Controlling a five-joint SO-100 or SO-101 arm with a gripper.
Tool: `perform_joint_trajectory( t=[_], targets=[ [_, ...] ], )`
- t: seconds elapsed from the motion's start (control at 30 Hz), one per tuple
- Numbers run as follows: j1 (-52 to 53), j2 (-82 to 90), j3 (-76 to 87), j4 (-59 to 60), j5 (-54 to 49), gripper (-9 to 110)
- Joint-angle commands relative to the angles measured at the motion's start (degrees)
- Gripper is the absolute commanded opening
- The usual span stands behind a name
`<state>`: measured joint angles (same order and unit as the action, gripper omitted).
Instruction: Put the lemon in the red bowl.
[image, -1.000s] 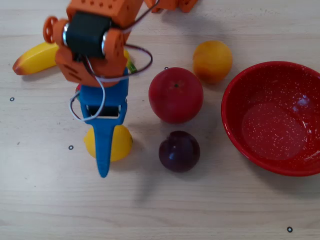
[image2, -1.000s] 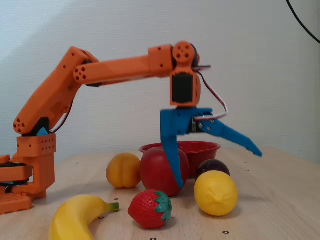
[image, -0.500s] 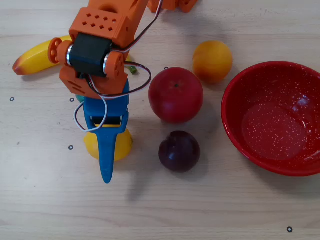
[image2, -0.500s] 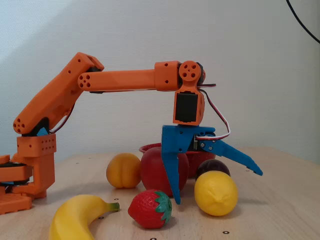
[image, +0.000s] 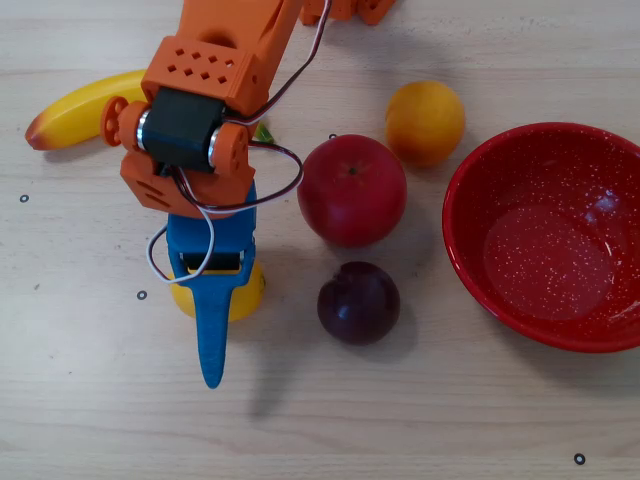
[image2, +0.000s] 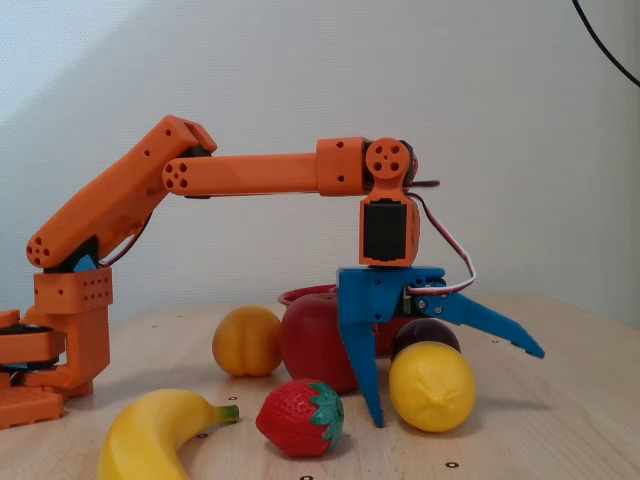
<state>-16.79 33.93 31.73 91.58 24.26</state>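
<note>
Your tool (image2: 455, 385) stands spread wide over the lemon (image2: 431, 386) (fingers not pinching it), which rests on the tabletop (image: 420, 420), well apart from the red bowl (image: 470, 255).

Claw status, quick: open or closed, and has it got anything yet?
Claw: open, jaws spread wide around the lemon, which sits on the table between them; nothing gripped yet.

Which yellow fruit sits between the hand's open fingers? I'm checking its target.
The smooth, oval bright yellow lemon, straddled by the blue hand. The long curved yellow banana and rounder orange-yellow fruit lie apart from it.
</note>
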Motion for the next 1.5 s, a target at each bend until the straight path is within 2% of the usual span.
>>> perform_joint_trajectory(
  t=[0.0, 0.97, 1.47],
  targets=[
    [-2.5, 4.0, -4.6, -0.4, 1.3, 64],
    [-3.5, 3.7, -4.6, 1.1, 0.6, 58],
    [-3.7, 4.4, -4.4, 2.0, 0.4, 50]
  ],
)
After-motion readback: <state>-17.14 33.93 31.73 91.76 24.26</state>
